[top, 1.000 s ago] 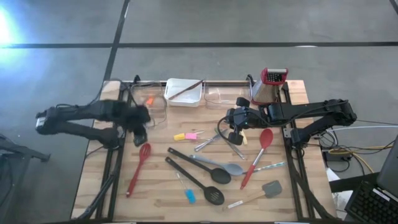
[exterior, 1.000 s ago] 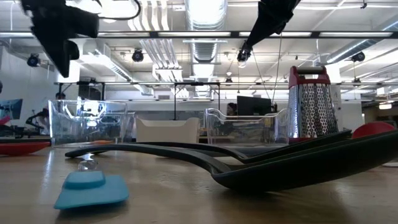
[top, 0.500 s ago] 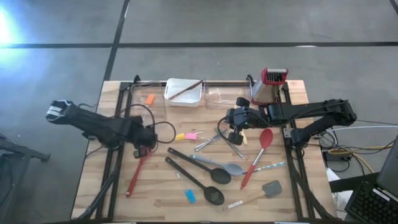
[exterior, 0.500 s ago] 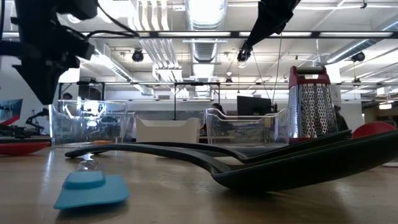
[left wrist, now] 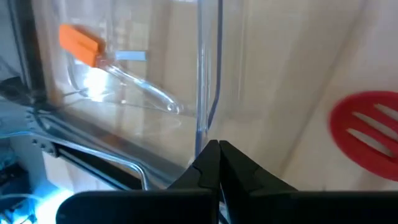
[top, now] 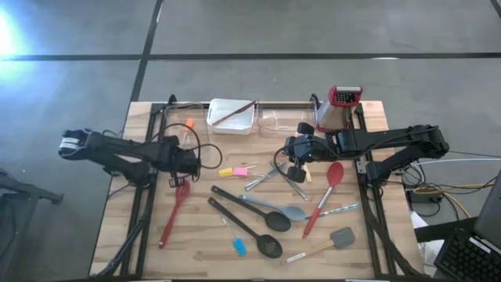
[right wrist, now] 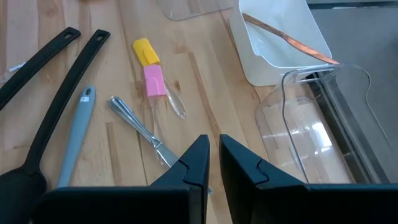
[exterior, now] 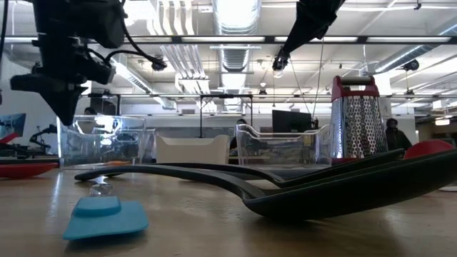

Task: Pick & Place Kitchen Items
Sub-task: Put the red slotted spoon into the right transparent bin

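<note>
Kitchen items lie loose on the wooden table: a red slotted spatula (top: 174, 211), two black spoons (top: 244, 219), a grey spoon (top: 280, 208), a red spoon (top: 325, 194), a blue piece (top: 239, 247), and yellow and pink pieces (top: 235, 171). An orange piece (left wrist: 79, 45) lies inside the left clear container (top: 188, 129). My left gripper (top: 188, 164) hangs shut and holds nothing, between that container and the red spatula's head (left wrist: 367, 130). My right gripper (top: 283, 157) hovers over the metal utensils at the table's middle, its fingers (right wrist: 199, 158) nearly together and holding nothing.
A white tray (top: 231, 116) holding a copper-coloured utensil stands at the far edge, with a second clear container (top: 280, 121) beside it. The red-topped grater (top: 338, 108) is at the far right. A grey spatula (top: 340, 236) lies near the right front.
My left gripper has come down from beside the left clear container. It now hangs lower, a little toward the table's near edge and right, just beyond the red spatula's head. The items on the table have stayed put.
</note>
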You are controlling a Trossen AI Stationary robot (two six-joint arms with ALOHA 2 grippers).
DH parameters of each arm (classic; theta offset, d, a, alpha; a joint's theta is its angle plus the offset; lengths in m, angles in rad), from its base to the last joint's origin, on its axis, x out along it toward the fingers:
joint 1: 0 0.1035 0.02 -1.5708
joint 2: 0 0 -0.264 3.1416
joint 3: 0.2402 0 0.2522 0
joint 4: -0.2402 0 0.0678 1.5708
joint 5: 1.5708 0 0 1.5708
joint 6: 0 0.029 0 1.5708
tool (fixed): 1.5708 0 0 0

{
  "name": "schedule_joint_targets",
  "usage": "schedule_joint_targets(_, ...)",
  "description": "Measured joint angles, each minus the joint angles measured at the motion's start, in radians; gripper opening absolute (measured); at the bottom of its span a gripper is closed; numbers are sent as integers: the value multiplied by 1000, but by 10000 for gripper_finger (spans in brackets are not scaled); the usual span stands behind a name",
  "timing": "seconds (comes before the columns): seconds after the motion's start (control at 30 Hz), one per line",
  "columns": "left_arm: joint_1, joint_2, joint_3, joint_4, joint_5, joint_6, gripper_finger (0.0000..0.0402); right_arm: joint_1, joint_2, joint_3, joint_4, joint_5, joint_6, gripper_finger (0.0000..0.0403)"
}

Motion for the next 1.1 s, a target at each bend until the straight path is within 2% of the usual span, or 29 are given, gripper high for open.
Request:
schedule_joint_targets(0.57,255,-1,-5,63,-46,196,2,0,0,0,0,0,0,34)
schedule_joint_targets(0.7,265,-1,-5,86,-21,215,1,0,0,0,0,0,0,34)
schedule_joint_targets(0.87,246,-14,20,94,130,181,1,0,0,0,0,0,0,34)
schedule_joint_targets(1.03,217,-57,79,91,137,170,1,0,0,0,0,0,0,34)
schedule_joint_targets(1.1,207,-78,109,92,157,123,2,0,0,0,0,0,0,34)
